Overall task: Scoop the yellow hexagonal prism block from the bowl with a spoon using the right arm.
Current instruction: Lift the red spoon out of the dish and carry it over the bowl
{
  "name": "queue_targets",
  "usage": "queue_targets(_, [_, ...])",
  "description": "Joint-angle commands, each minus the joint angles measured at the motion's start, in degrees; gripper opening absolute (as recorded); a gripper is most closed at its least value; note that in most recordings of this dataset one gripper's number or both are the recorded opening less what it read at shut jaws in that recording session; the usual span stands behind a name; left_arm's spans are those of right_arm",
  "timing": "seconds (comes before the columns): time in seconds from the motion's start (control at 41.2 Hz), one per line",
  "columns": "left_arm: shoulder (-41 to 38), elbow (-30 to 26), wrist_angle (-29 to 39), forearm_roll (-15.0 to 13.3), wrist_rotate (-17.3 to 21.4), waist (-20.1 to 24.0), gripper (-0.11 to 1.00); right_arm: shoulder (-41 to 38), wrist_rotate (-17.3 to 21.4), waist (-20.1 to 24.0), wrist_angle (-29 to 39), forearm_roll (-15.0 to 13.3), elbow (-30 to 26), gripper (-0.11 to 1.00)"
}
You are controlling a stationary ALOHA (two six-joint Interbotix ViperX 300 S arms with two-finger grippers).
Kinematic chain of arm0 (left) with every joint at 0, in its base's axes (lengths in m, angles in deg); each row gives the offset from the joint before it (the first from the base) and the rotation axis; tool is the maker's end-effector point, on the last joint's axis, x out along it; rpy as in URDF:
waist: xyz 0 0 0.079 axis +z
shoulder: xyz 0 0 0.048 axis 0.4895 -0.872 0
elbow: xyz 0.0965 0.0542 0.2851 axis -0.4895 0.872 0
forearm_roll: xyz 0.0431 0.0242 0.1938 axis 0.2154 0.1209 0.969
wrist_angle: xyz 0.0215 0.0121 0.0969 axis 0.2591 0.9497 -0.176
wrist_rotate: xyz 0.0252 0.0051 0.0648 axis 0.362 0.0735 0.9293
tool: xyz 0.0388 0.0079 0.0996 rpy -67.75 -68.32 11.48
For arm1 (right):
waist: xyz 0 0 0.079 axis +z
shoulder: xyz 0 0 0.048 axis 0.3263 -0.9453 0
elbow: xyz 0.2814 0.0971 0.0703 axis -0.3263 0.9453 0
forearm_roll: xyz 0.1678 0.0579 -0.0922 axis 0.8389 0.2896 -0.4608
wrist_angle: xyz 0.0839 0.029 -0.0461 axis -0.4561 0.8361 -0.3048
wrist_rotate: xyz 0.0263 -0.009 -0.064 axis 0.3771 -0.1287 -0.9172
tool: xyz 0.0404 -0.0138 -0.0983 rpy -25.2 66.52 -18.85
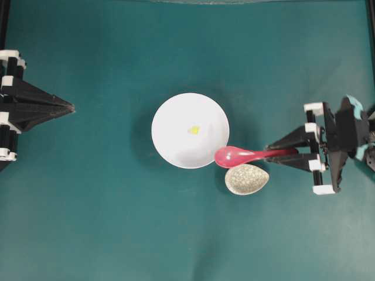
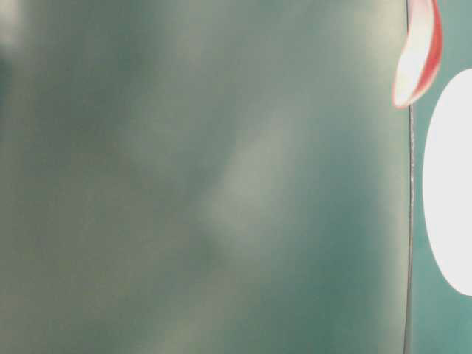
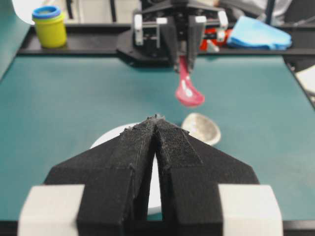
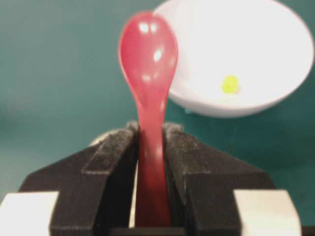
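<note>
Right gripper (image 4: 150, 142) clamps spoon (image 4: 147, 64) by handle, scoop out toward bowl (image 4: 256, 59) to reach yellow block (image 4: 230, 84); left gripper (image 3: 156, 123) clenched, idle.

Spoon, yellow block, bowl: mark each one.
spoon (image 1: 229, 157), overhead view, on its scoop.
yellow block (image 1: 194, 130), overhead view, on its top.
bowl (image 1: 170, 140), overhead view, on bare inner wall.

Table-level view (image 2: 206, 192) blurred throughout

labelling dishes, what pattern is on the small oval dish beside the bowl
Speckled beige crackle on the oval dish, clearest in the overhead view.
</note>
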Motion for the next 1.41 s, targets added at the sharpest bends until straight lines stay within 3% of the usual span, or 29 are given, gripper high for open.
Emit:
queue_targets(0.0, [-0.44, -1.76, -0.7, 0.18, 0.0, 0.09, 0.0, 2.2, -0.79, -2.46, 5.54, -0.18, -3.43, 0.24])
queue_targets(0.267, [-0.44, -1.76, -0.7, 0.18, 0.0, 0.0, 0.0, 3.43, -1.67, -8.88, 17.93, -0.18, -9.84, 0.24])
queue_targets(0.533, [-0.44, -1.85, -0.7, 0.18, 0.0, 0.0, 0.0, 3.43, -1.67, -12.57, 28.56, -0.18, -15.64, 0.24])
queue_targets(0.849, [-0.44, -1.85, -0.7, 0.18, -0.09, 0.0, 0.0, 2.55, 0.0, -17.93, 39.11, -0.18, -21.09, 0.24])
queue_targets(1.382, [-0.44, -2.29, -0.7, 0.18, -0.18, 0.0, 0.0, -9.23, 3.78, -21.97, 57.3, -0.26, -32.87, 0.24])
